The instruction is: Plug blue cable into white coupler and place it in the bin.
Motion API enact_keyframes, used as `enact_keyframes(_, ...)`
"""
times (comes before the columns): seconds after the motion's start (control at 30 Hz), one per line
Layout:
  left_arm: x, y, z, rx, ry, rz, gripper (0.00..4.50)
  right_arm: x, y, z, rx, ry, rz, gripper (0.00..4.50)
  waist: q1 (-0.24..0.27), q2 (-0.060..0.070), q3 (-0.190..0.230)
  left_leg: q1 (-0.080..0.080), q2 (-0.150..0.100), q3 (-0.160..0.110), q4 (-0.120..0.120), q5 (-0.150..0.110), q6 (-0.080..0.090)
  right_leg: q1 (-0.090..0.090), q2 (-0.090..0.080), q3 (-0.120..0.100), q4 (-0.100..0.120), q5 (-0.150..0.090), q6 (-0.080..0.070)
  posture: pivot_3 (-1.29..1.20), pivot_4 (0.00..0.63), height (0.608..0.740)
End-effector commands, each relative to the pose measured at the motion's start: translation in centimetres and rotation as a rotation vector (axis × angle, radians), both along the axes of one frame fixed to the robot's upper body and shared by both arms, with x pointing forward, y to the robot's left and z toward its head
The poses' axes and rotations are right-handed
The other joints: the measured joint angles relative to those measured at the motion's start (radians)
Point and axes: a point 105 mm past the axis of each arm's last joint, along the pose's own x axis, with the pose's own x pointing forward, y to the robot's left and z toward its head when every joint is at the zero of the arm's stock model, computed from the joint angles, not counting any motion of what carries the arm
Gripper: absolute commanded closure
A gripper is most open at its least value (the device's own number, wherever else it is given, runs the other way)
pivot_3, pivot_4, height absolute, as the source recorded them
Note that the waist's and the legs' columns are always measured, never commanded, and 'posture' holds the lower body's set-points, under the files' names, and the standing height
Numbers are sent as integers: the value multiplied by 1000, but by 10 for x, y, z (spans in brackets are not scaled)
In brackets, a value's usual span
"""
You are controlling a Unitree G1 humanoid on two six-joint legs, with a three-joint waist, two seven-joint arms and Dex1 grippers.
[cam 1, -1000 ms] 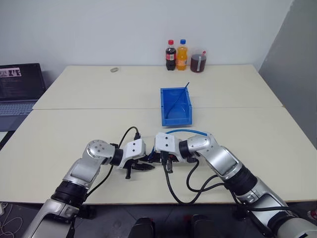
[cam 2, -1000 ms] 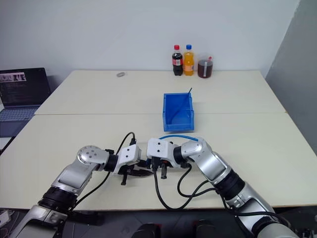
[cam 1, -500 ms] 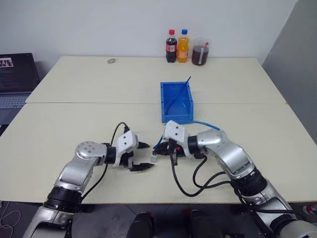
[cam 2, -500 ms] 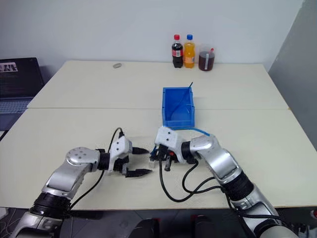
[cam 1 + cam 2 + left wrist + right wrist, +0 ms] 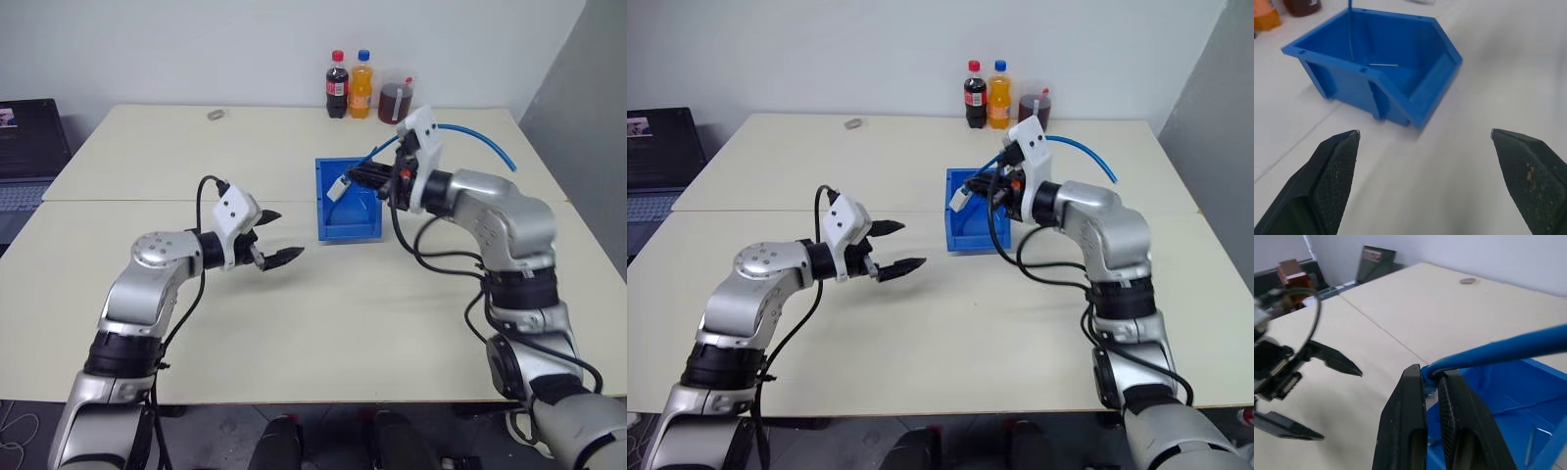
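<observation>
- Left of centre in the left eye view we see our left gripper (image 5: 277, 238) hovering above the table (image 5: 323, 323), its fingers (image 5: 1334, 169) spread wide and holding nothing.
- In the left wrist view those fingers frame the bin (image 5: 1382, 73), which stands well apart from them with its lowered lip facing our way.
- We judge this arm has no part in the placing, so it does best to stay clear of the bin's front.
- Centre right, the bin (image 5: 347, 201) sits on the table with a thin dark strand leaning inside it.
- Above its upper right edge our right gripper (image 5: 370, 176) has its fingers (image 5: 1408, 431) pinched tight on the blue cable (image 5: 477, 137), close to the plug end.
- The white coupler (image 5: 338, 188) hangs off that end over the bin's opening, so we take the plugging as done.
- The cable's free length arcs up and back toward the upper right, beyond the bin wall.
- To place it well, we should bring the coupler lower inside the walls before letting go.
- The trailing cable could drape over the rim or drag the coupler out, so we would feed it inward first.
</observation>
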Motion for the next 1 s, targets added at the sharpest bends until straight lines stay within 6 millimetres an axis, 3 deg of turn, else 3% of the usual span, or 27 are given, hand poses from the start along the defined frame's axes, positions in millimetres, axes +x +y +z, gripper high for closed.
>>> enact_keyframes(0.03,9,-6,13,1,-31,15,0,23,2,8,-23,-33,-51,4446,-2,0,0,-1,0,0,0,0,0,-1,0,0,0,0,0,0,150,740)
enact_keyframes(0.1,11,-8,18,2,-51,21,0,28,2,3,-76,-26,-37,3734,-4,0,0,-2,0,2,0,0,0,-3,-1,1,0,0,0,0,150,740)
enact_keyframes(0.27,16,-11,27,-15,-81,48,0,24,-4,-3,-289,-61,74,2523,-5,0,0,-13,-1,3,1,0,0,-15,-2,2,1,0,-1,0,150,740)
enact_keyframes(0.57,19,-3,30,-22,-97,91,0,2,-58,-22,-654,-48,248,73,-3,0,0,-17,-1,3,4,0,-1,-16,-3,1,1,0,0,0,150,740)
enact_keyframes(0.77,16,25,26,-27,-83,178,0,-21,-83,-30,-619,-32,240,29,-8,0,0,-17,-1,3,8,0,-1,-15,-2,1,2,0,0,0,150,740)
enact_keyframes(0.87,6,43,22,-14,-101,237,0,-35,-94,-25,-396,-36,153,29,-11,1,1,-18,0,3,10,0,0,-15,-2,1,3,0,0,0,150,740)
enact_keyframes(1.0,-4,65,14,-29,-101,321,0,-58,-109,-34,-148,-68,-26,29,-1,1,0,-19,0,1,13,0,0,-14,-3,-1,4,0,0,0,150,740)
